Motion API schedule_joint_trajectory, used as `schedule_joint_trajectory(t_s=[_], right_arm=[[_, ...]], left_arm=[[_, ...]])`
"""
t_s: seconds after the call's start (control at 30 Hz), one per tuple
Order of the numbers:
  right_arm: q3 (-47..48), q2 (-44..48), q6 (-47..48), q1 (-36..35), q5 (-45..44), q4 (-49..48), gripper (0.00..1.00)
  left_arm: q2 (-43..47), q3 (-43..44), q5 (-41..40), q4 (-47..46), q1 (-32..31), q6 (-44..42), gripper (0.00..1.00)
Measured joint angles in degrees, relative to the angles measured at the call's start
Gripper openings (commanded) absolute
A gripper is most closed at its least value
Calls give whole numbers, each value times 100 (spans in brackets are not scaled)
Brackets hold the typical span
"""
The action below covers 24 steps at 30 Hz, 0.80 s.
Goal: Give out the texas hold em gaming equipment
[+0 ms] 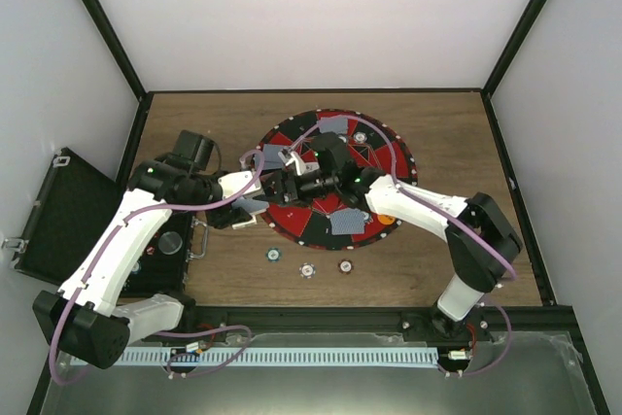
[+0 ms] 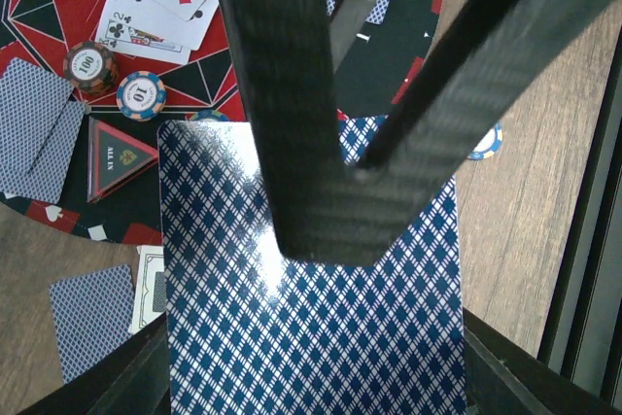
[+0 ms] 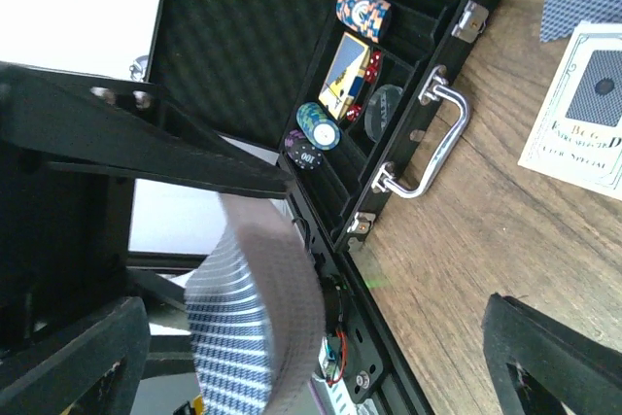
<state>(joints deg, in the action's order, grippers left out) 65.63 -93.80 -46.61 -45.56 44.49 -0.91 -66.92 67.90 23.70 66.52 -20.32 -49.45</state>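
While both arms meet over the mat (image 1: 309, 228): the right arm taking one card (image 2: 389, 289) off the deck in the left gripper looks like the step in hand.
deck of cards: blue diamond back up, held above the mat's left rim, on the side of the table (image 1: 437, 133) nearer its left edge.
left gripper (image 2: 311, 381): fingers (image 2: 97, 381) clamped on the deck's two long edges at its near end.
right gripper (image 3: 311, 366): fingers (image 3: 554, 357) wide apart, gripping nothing; the deck's thick side shows in the gap between them.
dark bar (image 2: 292, 123): lies across the deck's back; probably a right finger, though the view is too close to be sure.
key relation: the deck's long axis runs straight out from the left fingers toward the right gripper, which faces it end-on and seems the one to close next.
case (image 3: 243, 46): open at the table's left edge, chips (image 3: 369, 12) in its slots.
loose chips (image 1: 307, 270): three by the table's near edge.
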Motion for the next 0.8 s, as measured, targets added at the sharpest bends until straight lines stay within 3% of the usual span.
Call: schedule_joint_trajectory(t_s=[0.5,0.8], right_arm=[[153,-658,-361,-92,348,-476,92],[122,-787,-369,33,448,-592,84]], left_arm=[[0,0,4,0,-31,17,6],[-7,0,-7,-7,-31,24,6]])
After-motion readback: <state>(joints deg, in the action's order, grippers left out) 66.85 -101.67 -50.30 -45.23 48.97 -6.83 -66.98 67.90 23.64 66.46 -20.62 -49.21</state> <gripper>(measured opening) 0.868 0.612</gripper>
